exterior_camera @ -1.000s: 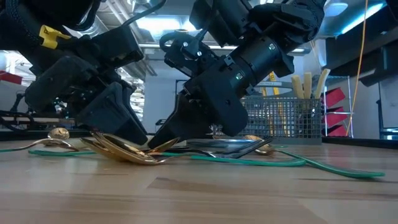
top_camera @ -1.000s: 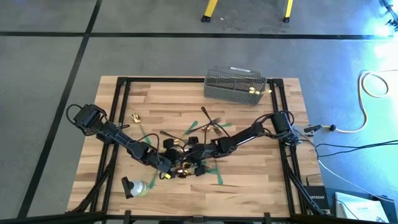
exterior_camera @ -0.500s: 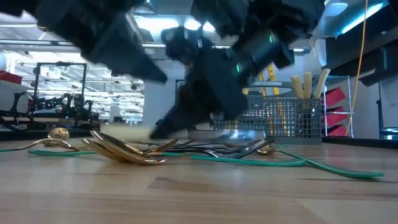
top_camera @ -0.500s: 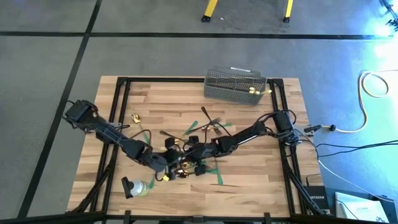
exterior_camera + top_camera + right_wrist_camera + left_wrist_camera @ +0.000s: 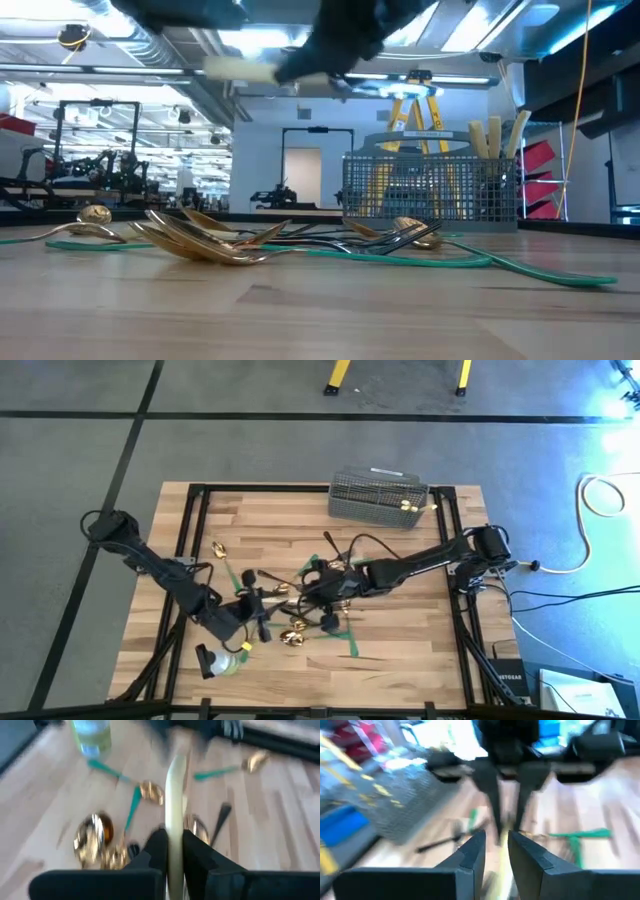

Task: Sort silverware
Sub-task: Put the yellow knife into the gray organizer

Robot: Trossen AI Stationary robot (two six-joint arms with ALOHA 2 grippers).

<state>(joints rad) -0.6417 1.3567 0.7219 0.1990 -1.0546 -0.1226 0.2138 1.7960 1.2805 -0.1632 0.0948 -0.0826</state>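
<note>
Cream first: keep the right claw (image 5: pixel 170 855) pinched tight on the cream-handled knife (image 5: pixel 175 790), high above the worktop. Cannot tell whether the left claw (image 5: pixel 255 603), close by, grips anything; clear it away before swinging. Carry level toward the wire mesh basket (image 5: pixel 430 190) at the far edge and drop handle-up beside the knives (image 5: pixel 495 138) standing there. Below, leave gold spoons (image 5: pixel 200 240) and dark forks (image 5: pixel 390 238) tangled with green-handled utensils (image 5: pixel 540 268) on the pale wood worktop (image 5: pixel 300 310). Beyond, bright workshop, yellow ladder (image 5: pixel 415 105).
</note>
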